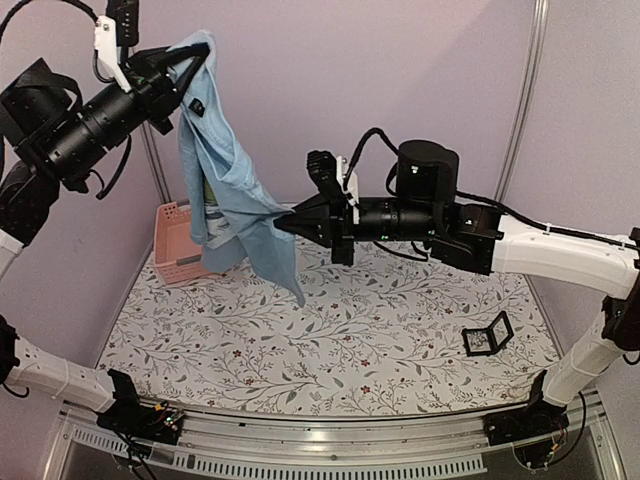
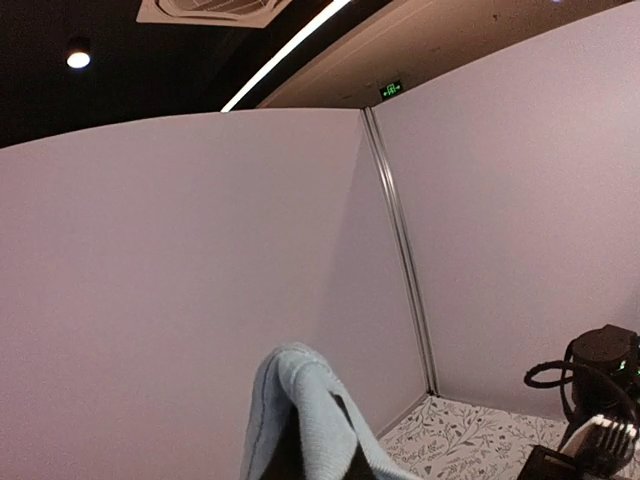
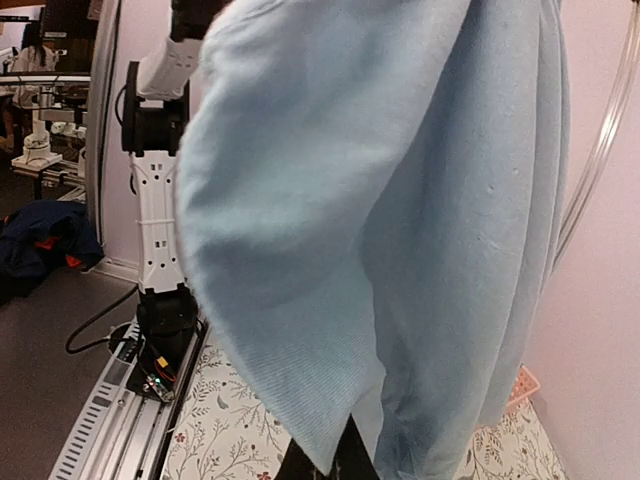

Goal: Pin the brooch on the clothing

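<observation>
Left gripper (image 1: pixel 183 62) is up high at the far left, clamped tight on a bunched top edge of the light blue T-shirt (image 1: pixel 225 170), and the whole garment hangs from it in long folds, clear of the table (image 1: pixel 350 340). From the left wrist view, a hump of blue knit rises right at the bottom of the frame where the fingers pinch it. Over to the right arm: it reaches in level from the right, and the right gripper (image 1: pixel 283 222) is closed down narrow on the shirt's right-hand edge about halfway down, drawing that edge to a point towards itself. The right wrist camera is filled with blue fabric, draped just above the dark fingertips at the bottom. Below that pinch the lower hem dangles to a tip above the floral cloth. Behind the shirt, at the far left of the table, stands the pink basket (image 1: pixel 175 250). Well apart, near the right front, sits the small black frame box (image 1: pixel 488 338). The brooch I cannot make out in any view.
</observation>
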You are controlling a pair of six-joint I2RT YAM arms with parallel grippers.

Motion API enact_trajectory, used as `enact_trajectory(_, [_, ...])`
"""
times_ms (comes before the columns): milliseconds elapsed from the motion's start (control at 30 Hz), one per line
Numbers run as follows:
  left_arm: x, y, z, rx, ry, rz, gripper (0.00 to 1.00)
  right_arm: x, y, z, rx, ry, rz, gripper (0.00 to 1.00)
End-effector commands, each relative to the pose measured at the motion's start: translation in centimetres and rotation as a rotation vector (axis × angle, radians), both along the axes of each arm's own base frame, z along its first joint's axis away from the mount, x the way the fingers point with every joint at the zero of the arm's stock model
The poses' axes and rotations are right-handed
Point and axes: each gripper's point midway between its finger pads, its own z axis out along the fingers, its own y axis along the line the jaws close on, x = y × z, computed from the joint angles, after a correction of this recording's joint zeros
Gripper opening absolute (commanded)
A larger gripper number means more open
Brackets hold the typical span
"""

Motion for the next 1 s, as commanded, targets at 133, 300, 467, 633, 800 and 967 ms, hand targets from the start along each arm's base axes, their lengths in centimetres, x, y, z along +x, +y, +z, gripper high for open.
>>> enact_trajectory(133, [1.3,0.4,0.1,0.032,-0.044,0.136,0.00,-2.8,-2.7,2.4,-0.012,-0.025,0.038,0.00])
enact_trajectory(300, [6.4,-5.7,-5.3,0.229,-0.040,0.193,0.00,3.5,-4.6,-0.9,-0.085,0.076,-0.217,0.00])
enact_trajectory(467, [14.7,-9.8,-11.5,0.247,0.132,0.162,0.00,8.7,-8.3,-6.3,-0.127,0.313,-0.392,0.00])
enact_trajectory(633, [24.5,-11.9,-19.1,0.328,0.228,0.276,0.00,14.2,-14.8,-13.4,-0.131,0.613,-0.648,0.00])
enact_trajectory(800, [32.4,-12.6,-27.3,0.383,0.417,0.318,0.81,18.4,-20.8,-21.0,-0.121,0.922,-0.856,0.00])
enact_trajectory(967, [31.0,-11.9,-32.2,0.465,0.573,0.294,1.00,23.3,-25.9,-26.7,-0.132,1.077,-1.023,0.01])
